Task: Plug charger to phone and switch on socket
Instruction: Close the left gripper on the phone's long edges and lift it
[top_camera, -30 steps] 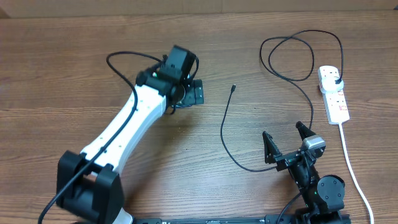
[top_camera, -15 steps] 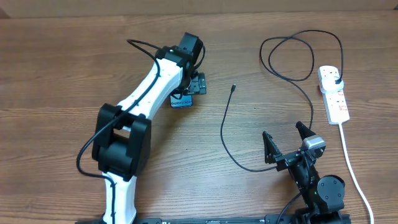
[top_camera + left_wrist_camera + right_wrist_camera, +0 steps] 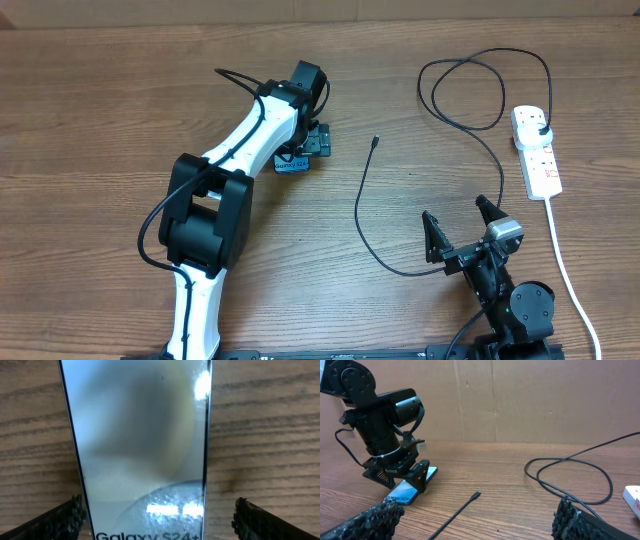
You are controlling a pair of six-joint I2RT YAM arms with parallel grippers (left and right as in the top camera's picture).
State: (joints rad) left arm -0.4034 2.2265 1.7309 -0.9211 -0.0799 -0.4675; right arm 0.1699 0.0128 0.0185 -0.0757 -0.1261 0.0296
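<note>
Overhead view: Galaxy S24+ phone (image 3: 292, 164) lies flat on the wooden table (image 3: 90, 110), left of centre. Left gripper (image 3: 308, 143) sits above it, jaws spread, fingers (image 3: 65, 520) clear of both phone edges. Charger cable (image 3: 360, 205): connector tip (image 3: 374, 142) lies loose, right of the phone; plug (image 3: 540, 128) sits in the power strip (image 3: 540, 165), far right. Right gripper (image 3: 460, 232): jaws released, empty.

The phone (image 3: 142, 445) has a glossy, reflective screen, the desk (image 3: 260, 435) is matt grained wood, and the socket (image 3: 540, 165) is smooth white plastic.
</note>
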